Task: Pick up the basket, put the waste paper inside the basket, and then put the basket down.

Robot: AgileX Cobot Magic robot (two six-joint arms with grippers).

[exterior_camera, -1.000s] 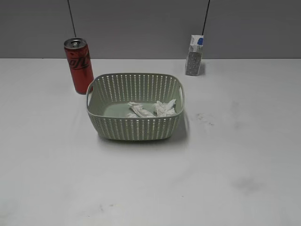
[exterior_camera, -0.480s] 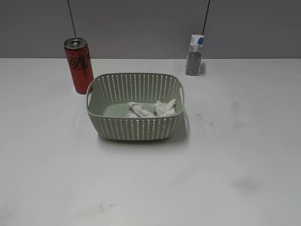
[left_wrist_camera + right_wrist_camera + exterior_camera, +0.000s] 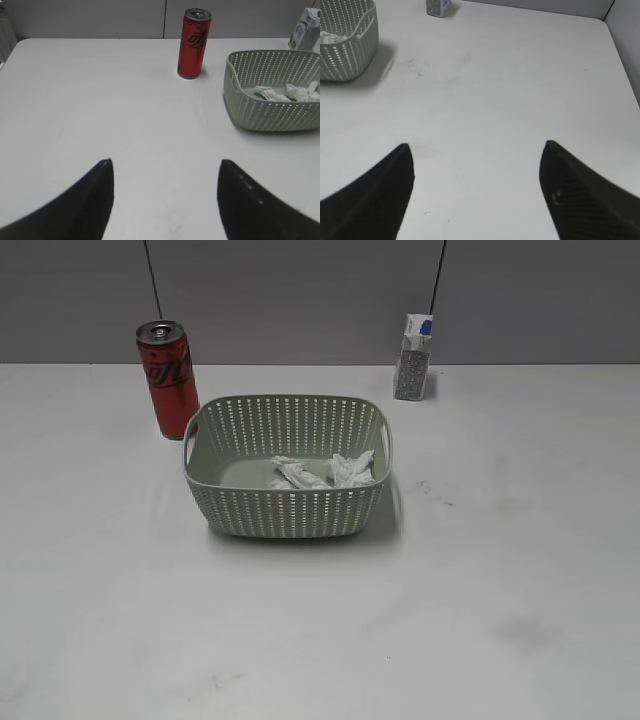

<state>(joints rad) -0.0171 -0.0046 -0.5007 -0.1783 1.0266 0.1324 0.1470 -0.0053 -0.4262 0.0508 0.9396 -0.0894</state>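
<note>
Left pincer (image 3: 165, 162): spread wide, holding nothing, hanging above bare tabletop (image 3: 90, 100) well left of the basket; it does not show in the exterior view.
Red can (image 3: 167, 379): upright just beyond the basket's left rear corner, close to the handle slot but apart from it; the nearest thing to knock if the left arm moves in again.
Basket (image 3: 287, 468): set flat on the tabletop at mid-scene, level, no lift showing under its base.
Waste paper (image 3: 322, 472): white wads lying inside the basket, toward its right half; I count two clearly, a third cannot be told apart.
Carton (image 3: 413, 357): upright at the back, right of the basket and well apart from it; not part of the job.
Right pincer (image 3: 476, 147): also wide open and empty, over clear tabletop with the basket off at the left edge of its view.
Step in hand: by my reading the task is done or nearly so; doing it well means keeping both arms clear, leaving the basket undisturbed, and not grazing the can.
</note>
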